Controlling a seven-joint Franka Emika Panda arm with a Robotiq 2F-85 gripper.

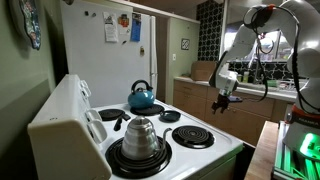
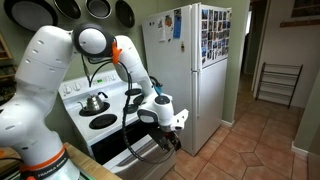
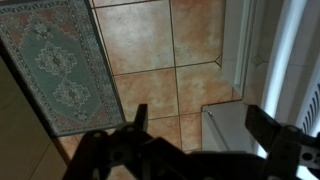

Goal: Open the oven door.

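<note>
The white range [image 1: 70,125] with black coil burners stands by the fridge. Its oven door [image 2: 135,158] is only partly seen in an exterior view, low on the range front under the arm and cables. In the wrist view a pale panel [image 3: 235,130] with a straight edge lies below the jaws, apparently the bottom of the fridge. My gripper [image 2: 172,135] hangs in front of the range near the door's top. It also shows in the wrist view [image 3: 198,112] and in an exterior view [image 1: 222,100]. Its fingers are spread wide and hold nothing.
A blue kettle [image 1: 141,97] and a silver kettle [image 1: 138,135] sit on the burners. The tall white fridge [image 2: 195,70] stands right beside the range. A patterned rug [image 3: 55,60] lies on the tiled floor [image 3: 170,50]. Wooden cabinets [image 1: 200,100] are behind the arm.
</note>
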